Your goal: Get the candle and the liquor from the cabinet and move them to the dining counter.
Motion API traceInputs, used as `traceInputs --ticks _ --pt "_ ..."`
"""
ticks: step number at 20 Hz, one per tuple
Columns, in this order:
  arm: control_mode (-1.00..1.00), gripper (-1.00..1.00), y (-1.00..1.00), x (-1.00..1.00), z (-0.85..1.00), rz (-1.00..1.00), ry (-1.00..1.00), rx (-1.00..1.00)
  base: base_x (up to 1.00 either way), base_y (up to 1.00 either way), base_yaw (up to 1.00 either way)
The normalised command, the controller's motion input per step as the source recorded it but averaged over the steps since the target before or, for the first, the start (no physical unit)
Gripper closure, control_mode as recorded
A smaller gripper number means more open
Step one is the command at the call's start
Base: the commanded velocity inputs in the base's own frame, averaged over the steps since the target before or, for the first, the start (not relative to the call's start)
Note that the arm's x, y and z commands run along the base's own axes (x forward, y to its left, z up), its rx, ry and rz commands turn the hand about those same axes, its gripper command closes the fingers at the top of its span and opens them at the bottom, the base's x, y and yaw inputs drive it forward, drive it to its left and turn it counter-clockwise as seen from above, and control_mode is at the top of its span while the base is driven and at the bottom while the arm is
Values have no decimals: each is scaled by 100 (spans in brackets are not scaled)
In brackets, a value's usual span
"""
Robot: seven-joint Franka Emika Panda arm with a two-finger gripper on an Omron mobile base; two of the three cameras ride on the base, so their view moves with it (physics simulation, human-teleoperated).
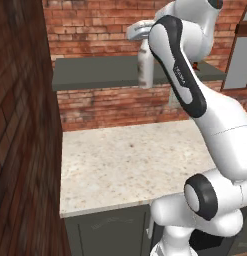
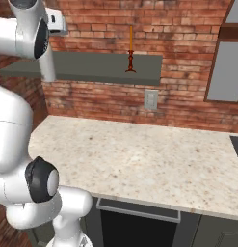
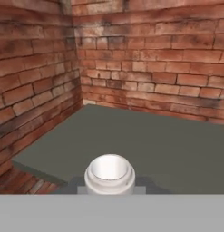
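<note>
Liquor (image 1: 144,70) seemingly clamped at the neck by gripper (image 3: 109,188) above cabinet (image 1: 95,72); candle (image 2: 131,50) unmoved on shelf, dining counter delivery outstanding.

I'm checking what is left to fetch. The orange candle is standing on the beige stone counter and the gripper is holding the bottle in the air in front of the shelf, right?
Not quite. The candle stands on the dark grey shelf against the brick wall, not on the stone counter; the right base view shows this. The rest holds: the gripper is holding the bottle in the air in front of the shelf.
</note>
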Motion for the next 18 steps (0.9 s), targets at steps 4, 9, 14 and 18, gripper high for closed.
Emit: traceInputs --ticks 4,9,14,18 --pt "-100 100 -35 -94 -24 -8 -4 0 0 0 0" --pt "-100 100 -16 -90 -12 -9 0 0 0 0 0" --pt "-100 100 -17 -63 0 -4 1 0 0 0 0" --pt "-100 100 -21 -47 0 0 0 0 0 0 0"
